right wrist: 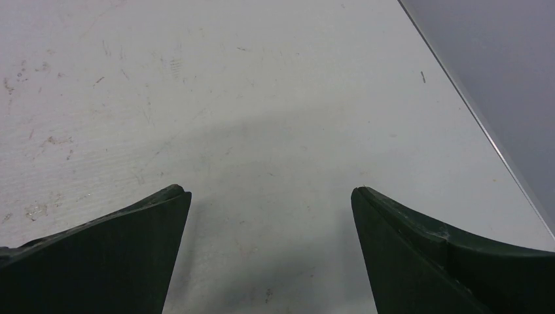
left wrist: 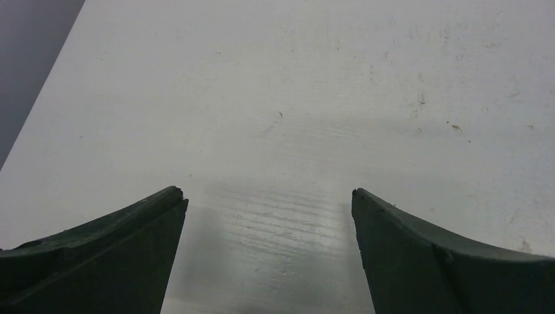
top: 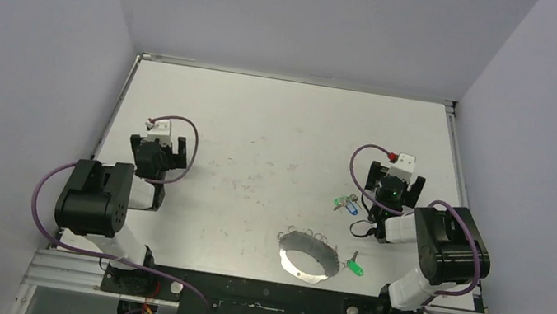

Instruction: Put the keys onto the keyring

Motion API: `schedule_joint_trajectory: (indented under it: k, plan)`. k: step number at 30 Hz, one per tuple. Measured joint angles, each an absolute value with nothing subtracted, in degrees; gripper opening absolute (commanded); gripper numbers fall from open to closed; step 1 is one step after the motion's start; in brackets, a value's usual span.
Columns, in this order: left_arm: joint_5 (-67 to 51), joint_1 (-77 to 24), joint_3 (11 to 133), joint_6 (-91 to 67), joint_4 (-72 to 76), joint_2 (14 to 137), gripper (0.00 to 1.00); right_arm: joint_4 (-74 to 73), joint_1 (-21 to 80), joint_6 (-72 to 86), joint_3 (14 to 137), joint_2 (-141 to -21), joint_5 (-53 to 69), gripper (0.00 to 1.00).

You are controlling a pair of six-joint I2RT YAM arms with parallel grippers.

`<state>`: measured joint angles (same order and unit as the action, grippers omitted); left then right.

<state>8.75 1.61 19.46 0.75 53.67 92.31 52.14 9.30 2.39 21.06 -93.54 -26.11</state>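
top external shows the keyring (top: 310, 255) on the table (top: 262, 130) near the arms. a blue key (top: 349, 205) and a green key (top: 355, 266) look loose near it. the left gripper (left wrist: 268, 193) and right gripper (right wrist: 270, 191) are wide open and hold nothing. no key is on yet.

No text, label or number readable anywhere. Tabletop (top: 280, 124): just scuffs, no print. Tags on the keys (top: 348, 205) look plain-coloured, possibly fine lettering, too small to tell from here. Keyring (top: 311, 248): bare metal, unmarked.
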Motion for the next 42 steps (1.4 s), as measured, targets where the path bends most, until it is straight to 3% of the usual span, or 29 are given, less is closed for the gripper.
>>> schedule_joint_trajectory:
  k: [15,21,26,34,42]
  plan:
    - [8.1,2.4,19.8,0.7,51.5,91.5,0.97,49.9,9.7,2.0,21.2,-92.5,-26.2,1.00]
    - [7.1,1.5,29.1,-5.0,25.2,73.1,0.97,25.2,15.5,8.7,29.5,-74.2,-29.6,1.00]
    - [7.6,1.9,43.0,-19.0,8.9,62.0,0.97,15.8,14.2,18.2,32.8,-59.8,-24.7,1.00]
    - [5.4,3.9,41.7,-32.4,-9.9,52.1,0.97,-4.7,12.7,26.1,33.8,-56.2,-15.7,1.00]
    - [-10.7,6.5,42.9,-36.7,-23.2,55.9,0.97,-16.9,12.1,32.9,36.3,-51.3,-14.0,1.00]
